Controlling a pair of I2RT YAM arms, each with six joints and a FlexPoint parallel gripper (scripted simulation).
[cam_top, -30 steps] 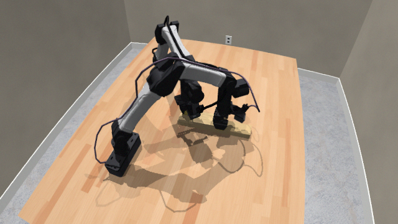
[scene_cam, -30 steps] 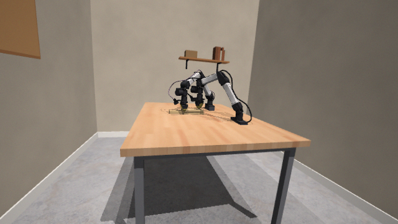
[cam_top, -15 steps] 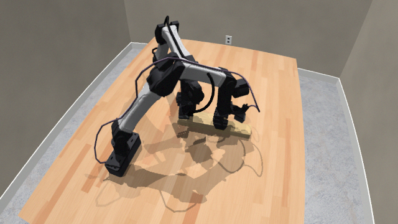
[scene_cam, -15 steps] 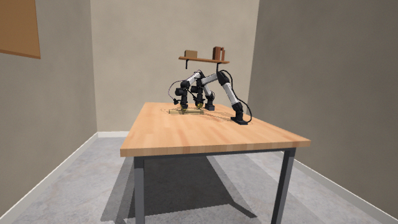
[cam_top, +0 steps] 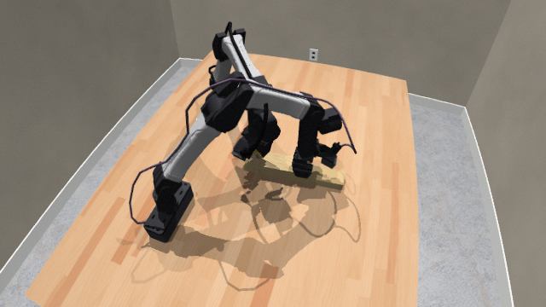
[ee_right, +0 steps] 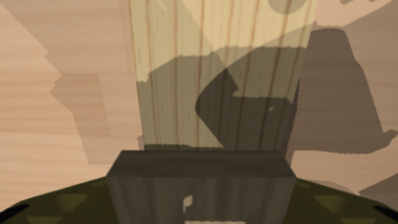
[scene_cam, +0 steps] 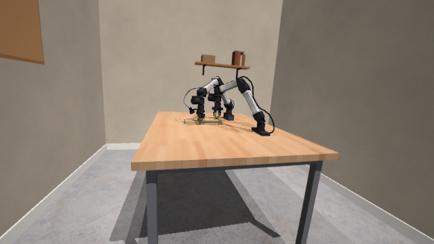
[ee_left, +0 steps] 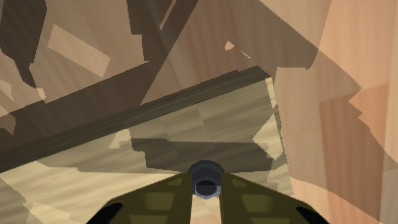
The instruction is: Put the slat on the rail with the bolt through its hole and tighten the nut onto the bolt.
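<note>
Although the slat lay on the rail, grasped between the right fingers, the nut, pinched between the left fingers, seemingly still needed tightening, its thread engagement impossible to tell.
</note>
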